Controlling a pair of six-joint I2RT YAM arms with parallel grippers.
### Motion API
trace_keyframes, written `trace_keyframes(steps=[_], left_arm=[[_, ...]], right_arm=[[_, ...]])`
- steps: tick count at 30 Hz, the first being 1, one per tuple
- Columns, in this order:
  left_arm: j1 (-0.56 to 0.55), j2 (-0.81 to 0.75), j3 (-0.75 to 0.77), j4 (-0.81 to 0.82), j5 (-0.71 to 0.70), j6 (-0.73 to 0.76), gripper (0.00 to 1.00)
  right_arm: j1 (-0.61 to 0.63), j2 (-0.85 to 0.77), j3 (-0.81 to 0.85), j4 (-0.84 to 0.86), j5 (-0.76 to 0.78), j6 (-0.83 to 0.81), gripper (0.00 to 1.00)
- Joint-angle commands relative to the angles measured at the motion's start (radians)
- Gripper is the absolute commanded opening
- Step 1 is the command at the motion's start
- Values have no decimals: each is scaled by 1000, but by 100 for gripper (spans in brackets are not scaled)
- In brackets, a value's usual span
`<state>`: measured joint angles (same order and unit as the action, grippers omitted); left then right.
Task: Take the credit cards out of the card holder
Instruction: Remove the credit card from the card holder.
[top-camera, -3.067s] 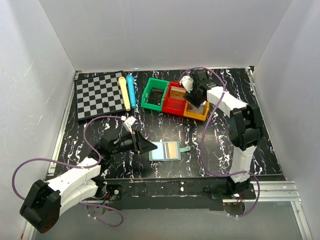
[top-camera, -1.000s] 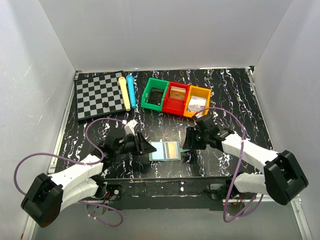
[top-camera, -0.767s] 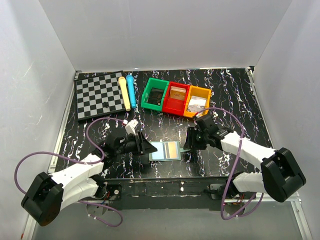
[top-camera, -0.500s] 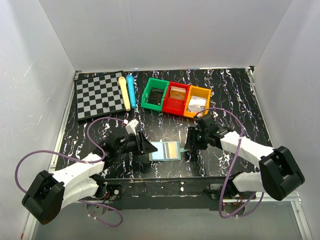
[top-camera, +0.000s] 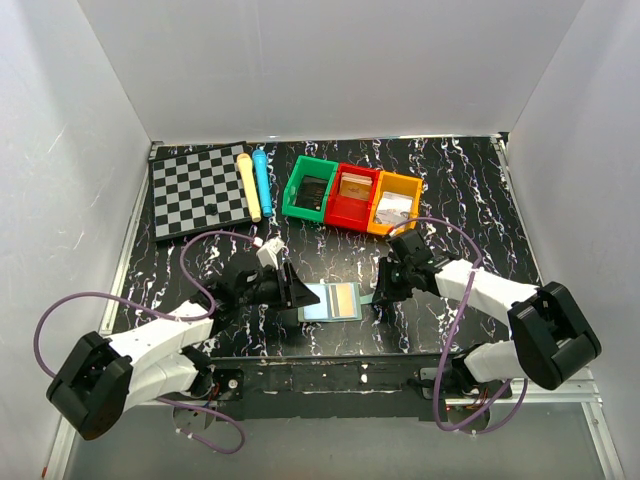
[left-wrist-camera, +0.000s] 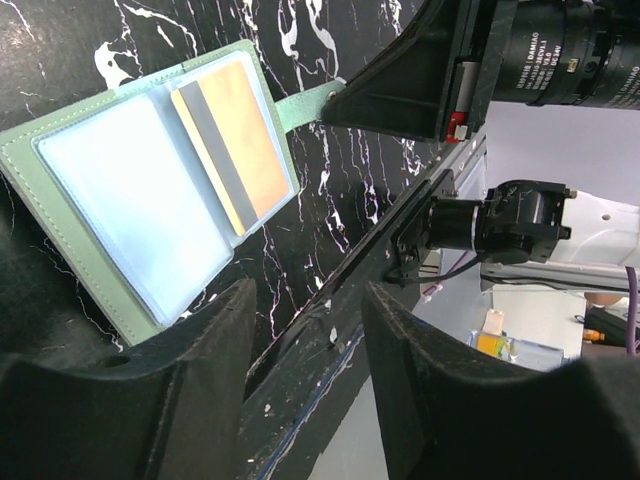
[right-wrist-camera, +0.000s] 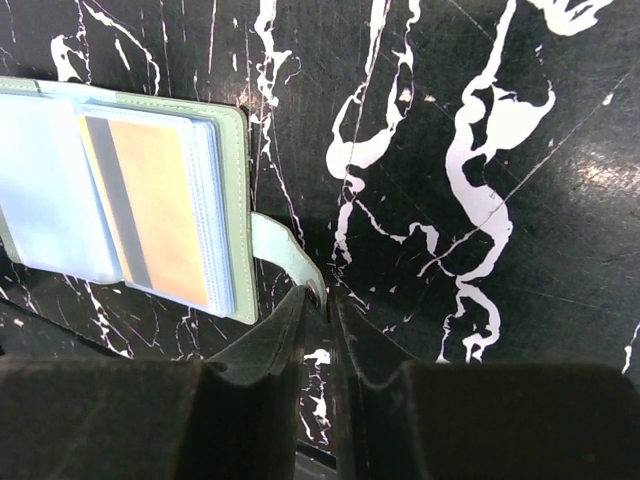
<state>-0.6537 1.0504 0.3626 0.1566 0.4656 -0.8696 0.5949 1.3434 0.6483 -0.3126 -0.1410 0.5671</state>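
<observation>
From above, the black, white-veined desk (top-camera: 480, 200) carries a checkerboard (top-camera: 200, 190) at 10 o'clock from the card holder (top-camera: 322, 301). A yellow stick (top-camera: 247, 186) and a blue stick (top-camera: 262, 180) lie side by side along the board's right edge. A row of bins, green (top-camera: 312, 188), red (top-camera: 352, 196) and orange (top-camera: 393, 204), stands at 12 to 1 o'clock, well apart from the holder. The holder lies open and flat near the desk's near edge. The left end effector (top-camera: 300, 293) is at its 9 o'clock edge and the right end effector (top-camera: 381, 298) at its 3 o'clock side.

In the left wrist view the holder shows two pale blue panels inside a teal-green border. A tan-orange credit card (left-wrist-camera: 240, 135) with a grey stripe sits in the far panel. A small tab (left-wrist-camera: 303, 105) sticks out of that panel's edge and meets the black tip of the right end effector. The left fingers (left-wrist-camera: 190, 380) stand well apart with only desk between them. The holder's near corner runs up to one finger, but whether they touch I cannot tell.

In the right wrist view the fingers are drawn almost together, and the tab's end sits pinched in the narrow slit between them. The card lies under a clear sleeve at 10 o'clock from the fingertips.
</observation>
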Motion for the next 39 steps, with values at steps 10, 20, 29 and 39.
trace_keyframes(steps=[10,20,29,39], left_arm=[[-18,-18,70,-150,-172,18,98],[-23,-4,114,-187,-176,24,95],[-127,221,275,-216,-180,55,58],[-156,315,323,-232,-206,73,54]], right_arm=[[-6,-65,37,-11,-60,-19,1],[26,-185,51,-60,-100,-19,1],[60,-210,68,-63,-115,-10,1],[62,-245,91,-88,-103,-27,1]])
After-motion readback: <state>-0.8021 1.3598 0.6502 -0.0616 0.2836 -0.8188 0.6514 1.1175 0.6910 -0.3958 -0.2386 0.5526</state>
